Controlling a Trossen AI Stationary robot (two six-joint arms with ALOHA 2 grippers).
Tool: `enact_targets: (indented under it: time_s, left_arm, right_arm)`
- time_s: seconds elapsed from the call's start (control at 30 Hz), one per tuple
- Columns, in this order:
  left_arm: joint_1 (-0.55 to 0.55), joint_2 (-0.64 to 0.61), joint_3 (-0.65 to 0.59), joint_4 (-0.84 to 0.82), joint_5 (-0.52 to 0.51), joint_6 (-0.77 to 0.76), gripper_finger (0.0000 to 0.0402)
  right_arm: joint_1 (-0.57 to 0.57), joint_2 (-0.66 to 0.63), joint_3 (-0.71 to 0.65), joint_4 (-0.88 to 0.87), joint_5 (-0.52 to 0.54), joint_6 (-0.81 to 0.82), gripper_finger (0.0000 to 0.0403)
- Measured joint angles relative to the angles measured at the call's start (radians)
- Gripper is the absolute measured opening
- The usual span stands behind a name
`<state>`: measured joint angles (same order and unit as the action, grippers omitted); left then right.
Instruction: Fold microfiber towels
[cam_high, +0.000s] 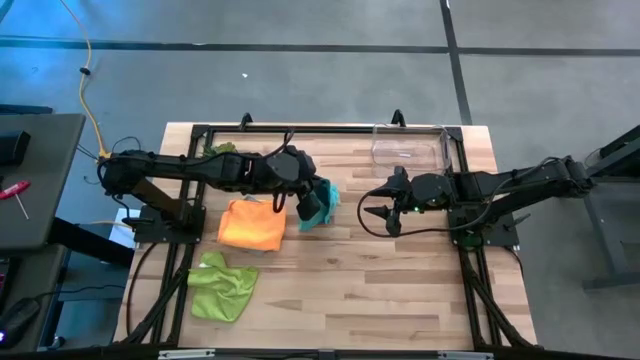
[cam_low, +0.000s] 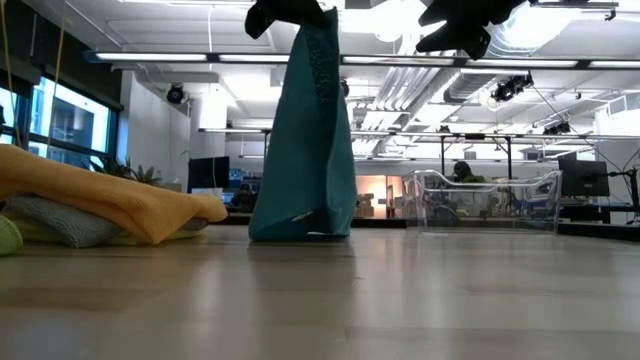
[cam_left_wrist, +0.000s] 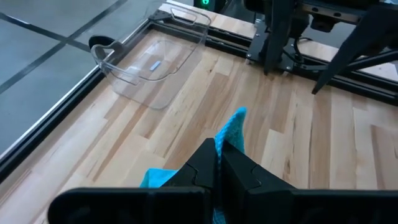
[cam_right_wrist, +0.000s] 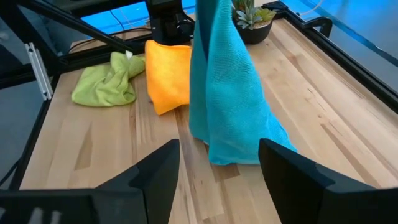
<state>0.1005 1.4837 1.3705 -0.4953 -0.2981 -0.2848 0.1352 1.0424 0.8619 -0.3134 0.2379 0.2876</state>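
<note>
The left gripper (cam_high: 300, 190) is raised above the middle of the table (cam_high: 400, 290), its 2 fingers (cam_left_wrist: 214, 165) pressed together on the top edge of the teal towel (cam_low: 305, 150). The towel hangs straight down from that pinch, and in the low view its lower hem rests on the wood while the rest stands tall and narrow. From above, the teal cloth shows at about 3 o'clock of the left gripper, just beside it.

The right gripper (cam_high: 380, 212) hovers at about 3 o'clock of the teal towel, near it but apart. Its fingers (cam_right_wrist: 161, 171) are spread, with nothing between them, and they face the hanging cloth.

The orange towel (cam_high: 252, 224) lies folded on the table at about 7 o'clock of the left gripper, close to the teal one. In the low view it sits on top of a grey towel (cam_low: 55, 222), with what looks like a yellow layer under its edge. The lime green towel (cam_high: 222, 286) lies crumpled at about 6 o'clock of the orange one, near the table's front-left part.

A clear plastic bin (cam_high: 410, 148) stands at the far edge of the table, at about 12 o'clock of the right gripper. A small spiky green plant (cam_right_wrist: 252, 14) sits in a dark pot by the far-left edge, behind the left arm.
</note>
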Motion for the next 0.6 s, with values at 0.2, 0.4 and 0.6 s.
enact_targets:
  time_s: [0.2,0.4,0.6]
  left_arm:
    - [0.000,0.000,0.000,0.000,0.000,0.000,0.0000]
    - [0.000,0.000,0.000,0.000,0.000,0.000,0.0000]
    - [0.000,0.000,0.000,-0.001,0.000,0.000,0.0000]
  right_arm:
    - [0.000,0.000,0.000,0.000,0.001,0.000,0.0213]
    - [0.000,0.000,0.000,0.000,-0.002,0.012,0.0213]
    - [0.000,0.020,0.000,-0.004,-0.013,0.076,0.0213]
